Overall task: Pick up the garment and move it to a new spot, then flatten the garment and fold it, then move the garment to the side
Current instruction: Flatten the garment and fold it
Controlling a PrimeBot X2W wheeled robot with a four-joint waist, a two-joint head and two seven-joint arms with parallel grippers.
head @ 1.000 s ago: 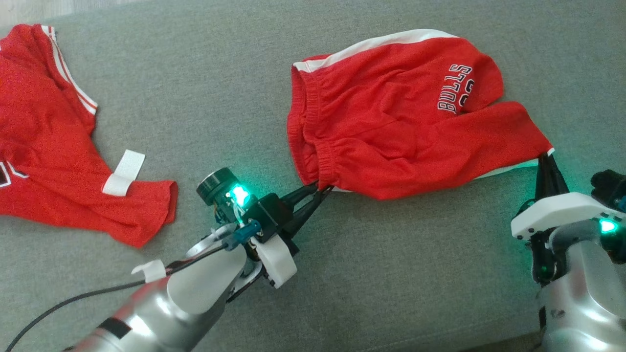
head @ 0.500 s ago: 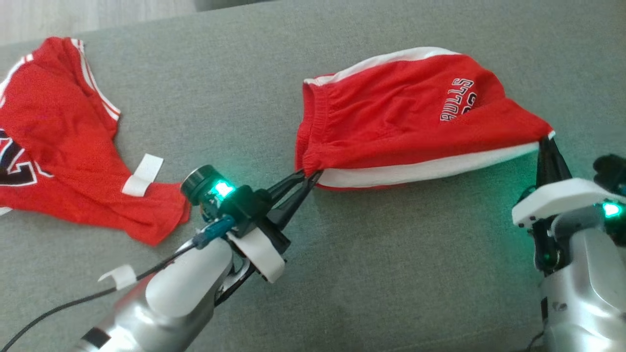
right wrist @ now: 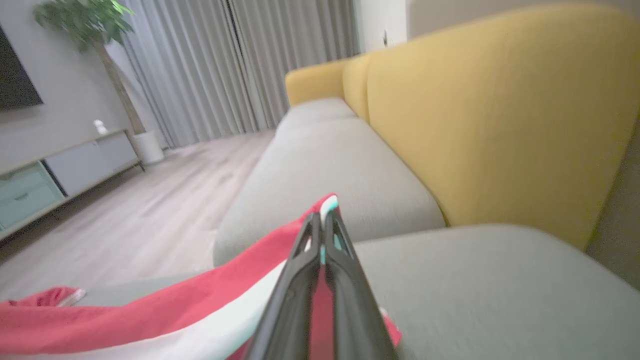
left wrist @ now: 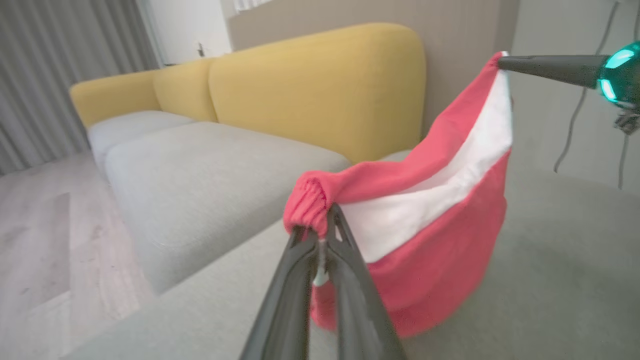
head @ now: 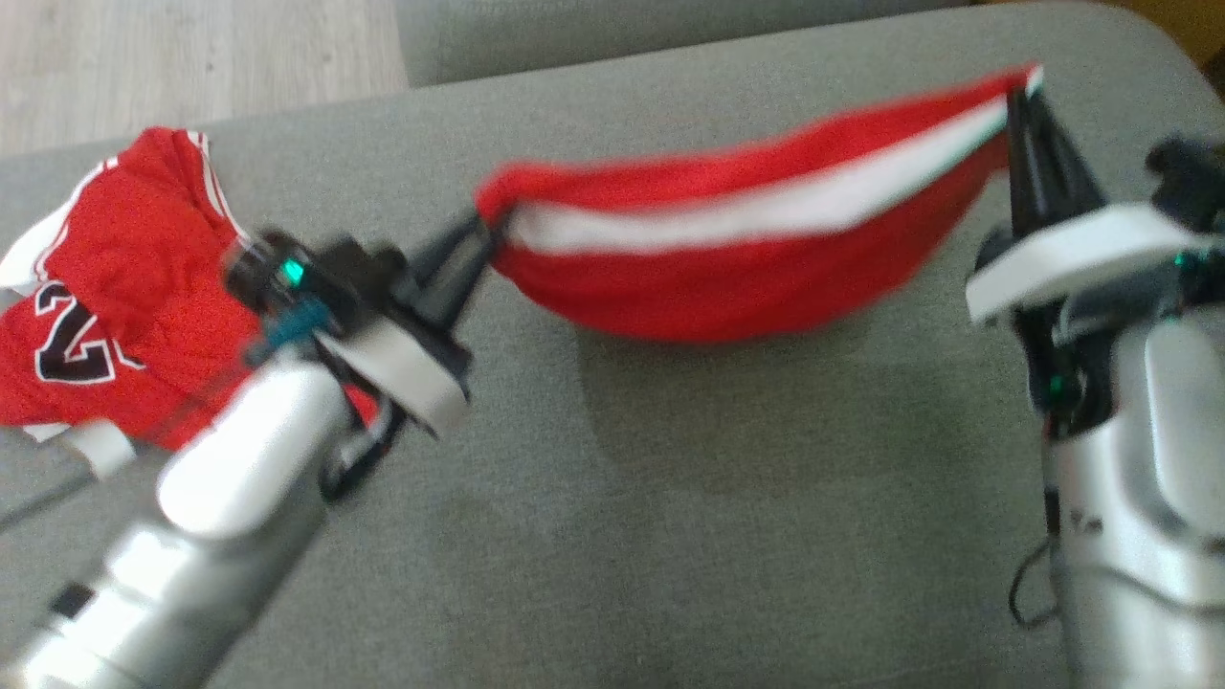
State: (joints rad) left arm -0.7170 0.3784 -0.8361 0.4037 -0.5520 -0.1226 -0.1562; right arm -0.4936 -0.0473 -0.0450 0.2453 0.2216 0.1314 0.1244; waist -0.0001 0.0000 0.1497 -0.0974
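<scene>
The garment is a pair of red shorts with a white side stripe, hanging in the air between my two grippers above the grey cushion. My left gripper is shut on the elastic waistband corner; in the left wrist view the garment bunches at the left gripper. My right gripper is shut on the hem corner at the upper right, and the right wrist view has the garment trailing down to the left from the right gripper.
A second red jersey with a black number lies on the cushion at the left, partly behind my left arm. Wooden floor lies beyond the cushion's far edge. A yellow-backed sofa stands ahead.
Both grippers have lifted the shorts off the cushion and stretched them into a hanging band. The left gripper closed on the waistband. The head camera has tilted, shifting the whole picture.
</scene>
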